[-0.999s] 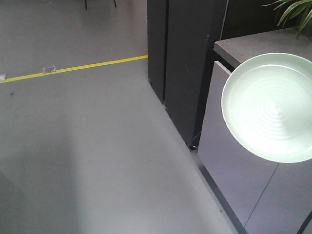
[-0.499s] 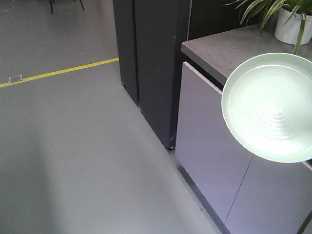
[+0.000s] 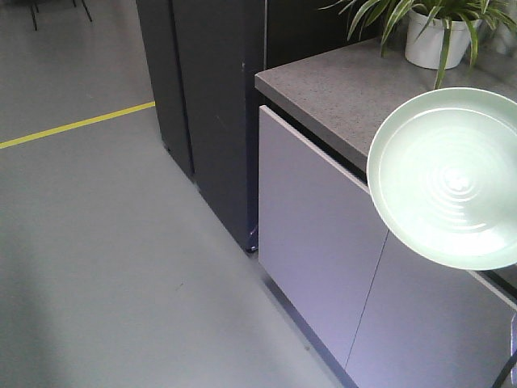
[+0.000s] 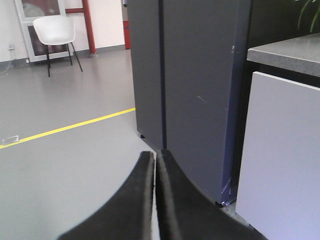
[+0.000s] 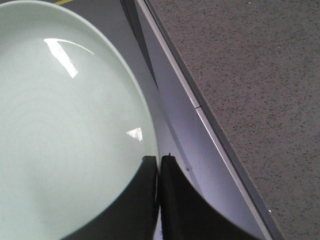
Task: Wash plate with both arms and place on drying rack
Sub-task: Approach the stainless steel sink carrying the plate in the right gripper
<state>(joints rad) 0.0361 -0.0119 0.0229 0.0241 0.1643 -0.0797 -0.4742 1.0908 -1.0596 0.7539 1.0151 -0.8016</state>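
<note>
Exterior front-facing view: the plate [image 3: 448, 178] hangs in the air at the right edge of the picture, tilted, ringed face toward the camera. It sits in front of the edge of the grey speckled countertop [image 3: 323, 89] and the pale cabinet doors [image 3: 315, 242] under it. A white plant pot [image 3: 432, 36] stands on the countertop behind the plate. A dark tall cabinet [image 3: 214, 105] is beside the counter, and a yellow floor line [image 3: 73, 125] runs at left.

Right wrist view: the right gripper [image 5: 159, 161] is pinched on the plate's rim. One finger lies over the plate's face, the other is just past the edge, jaws almost together. The plate fills the left side.

Left wrist view: the left gripper [image 4: 156, 156] is closed, fingers pressed together with nothing between them, facing the dark cabinet. A white chair [image 4: 52, 30] stands far back.
</note>
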